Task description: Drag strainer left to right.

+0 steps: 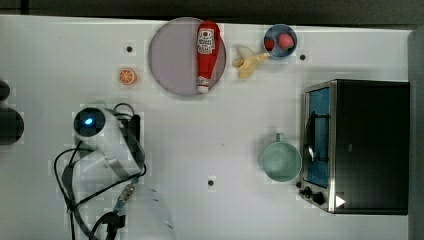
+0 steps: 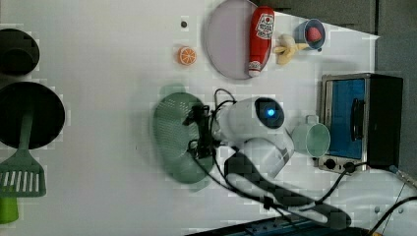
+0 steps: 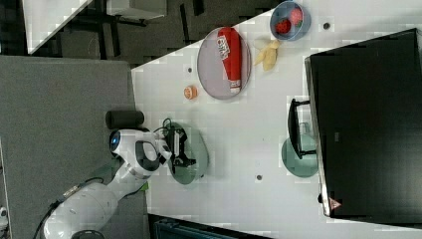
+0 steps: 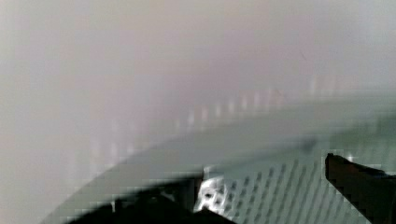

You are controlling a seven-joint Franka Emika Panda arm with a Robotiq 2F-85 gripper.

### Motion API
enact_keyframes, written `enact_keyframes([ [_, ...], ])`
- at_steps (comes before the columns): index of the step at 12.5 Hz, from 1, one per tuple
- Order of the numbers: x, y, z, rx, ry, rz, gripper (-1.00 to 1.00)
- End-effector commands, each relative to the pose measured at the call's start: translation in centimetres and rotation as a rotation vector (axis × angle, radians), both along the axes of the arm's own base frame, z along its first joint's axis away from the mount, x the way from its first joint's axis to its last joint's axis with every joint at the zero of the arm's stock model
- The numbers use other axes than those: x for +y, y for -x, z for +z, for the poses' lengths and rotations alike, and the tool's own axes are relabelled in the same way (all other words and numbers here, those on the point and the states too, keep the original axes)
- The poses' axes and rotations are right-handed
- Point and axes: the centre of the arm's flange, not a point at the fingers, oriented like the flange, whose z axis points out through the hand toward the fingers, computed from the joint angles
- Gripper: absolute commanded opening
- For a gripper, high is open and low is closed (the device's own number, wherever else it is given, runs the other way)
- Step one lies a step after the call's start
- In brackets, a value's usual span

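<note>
Mint-green plastic, the strainer point(image 2: 179, 140) lay on the table point(image 2: 108, 73) under the arm, well apart from the cup point(image 2: 312, 138). The gripper point(image 2: 196, 132) sat low inside its basin, fingers apart and both within the wall, seemingly to hook it for dragging.

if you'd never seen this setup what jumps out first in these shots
The white robot arm stands out first, its gripper hanging over the mint-green strainer near the middle of the left view. Next comes the red ketchup bottle lying across a round grey plate at the top view's upper edge. The toaster oven fills the top view's right, with a mint-green cup standing just beside it.
</note>
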Motion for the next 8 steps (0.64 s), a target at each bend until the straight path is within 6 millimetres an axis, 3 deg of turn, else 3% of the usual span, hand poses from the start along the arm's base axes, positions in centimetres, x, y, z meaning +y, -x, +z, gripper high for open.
enact_keyframes([
  [1,3.7,0.7,3.5,-0.068,-0.023,-0.015,1.0],
  [8,1.2,0.3,2.1,-0.107,-0.029,-0.059,1.0],
])
